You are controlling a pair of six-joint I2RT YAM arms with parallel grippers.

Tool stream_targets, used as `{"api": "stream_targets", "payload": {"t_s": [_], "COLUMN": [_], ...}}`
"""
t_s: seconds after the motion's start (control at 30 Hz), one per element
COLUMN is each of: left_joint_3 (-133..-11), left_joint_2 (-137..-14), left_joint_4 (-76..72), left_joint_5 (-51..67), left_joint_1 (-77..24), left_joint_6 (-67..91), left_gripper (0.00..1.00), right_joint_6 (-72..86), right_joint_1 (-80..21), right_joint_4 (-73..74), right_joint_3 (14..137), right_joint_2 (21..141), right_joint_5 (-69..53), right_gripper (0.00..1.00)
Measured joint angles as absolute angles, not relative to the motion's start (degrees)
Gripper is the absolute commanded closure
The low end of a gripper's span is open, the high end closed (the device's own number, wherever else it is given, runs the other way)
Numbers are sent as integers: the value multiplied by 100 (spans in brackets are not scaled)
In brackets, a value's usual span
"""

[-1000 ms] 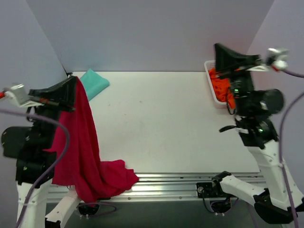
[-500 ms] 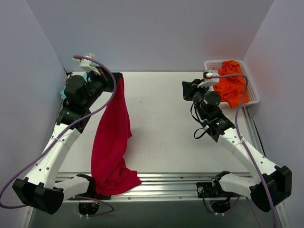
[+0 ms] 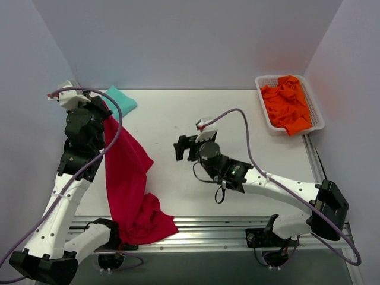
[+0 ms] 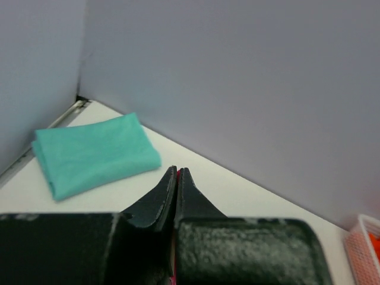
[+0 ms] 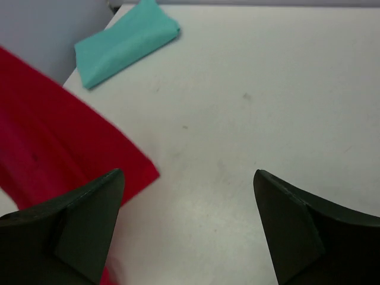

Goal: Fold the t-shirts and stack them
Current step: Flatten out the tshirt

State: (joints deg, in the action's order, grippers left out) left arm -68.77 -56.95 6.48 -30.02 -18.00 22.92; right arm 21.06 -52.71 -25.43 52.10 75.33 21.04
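My left gripper [image 3: 102, 111] is shut on the top edge of the crimson red t-shirt [image 3: 126, 172]. The shirt hangs from it and bunches over the table's near-left edge. In the left wrist view a red sliver shows between the closed jaws [image 4: 176, 176]. A folded teal t-shirt [image 3: 119, 100] [image 4: 95, 154] lies at the far-left corner. Orange t-shirts [image 3: 287, 105] fill the basket at the far right. My right gripper [image 3: 183, 148] [image 5: 189, 173] hovers open over the table's middle, nothing between its fingers, with the red t-shirt's edge [image 5: 53, 142] just to its left.
A white mesh basket [image 3: 261, 101] stands at the back right corner. Grey walls close in the table at the back and both sides. A metal rail [image 3: 225, 225] runs along the near edge. The right arm's purple cable [image 3: 246, 133] arcs over the table.
The right arm came down from beside the basket to the table's middle and its jaws opened. The left arm swung back toward the left wall, carrying the red t-shirt with it.
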Motion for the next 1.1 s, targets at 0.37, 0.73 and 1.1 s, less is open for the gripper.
{"api": "stream_targets", "payload": {"t_s": [0.37, 0.73, 1.1], "left_joint_3": [-5795, -5647, -5640], "left_joint_2": [-7207, -8204, -8600], "left_joint_4": [491, -191, -537], "left_joint_5": [-3166, -2849, -2615], "left_joint_1": [-838, -617, -436], "left_joint_6": [2770, 3061, 3098], "left_gripper": [98, 98, 98], "right_joint_6": [3363, 4174, 4521], "right_joint_1": [-6958, -8447, -9048], "right_joint_4": [-1428, -1269, -1437], "right_joint_3": [4246, 4602, 5057], "right_joint_2": [7242, 8034, 9367], "right_joint_5": [2880, 3190, 3146], "right_gripper": [24, 24, 29]}}
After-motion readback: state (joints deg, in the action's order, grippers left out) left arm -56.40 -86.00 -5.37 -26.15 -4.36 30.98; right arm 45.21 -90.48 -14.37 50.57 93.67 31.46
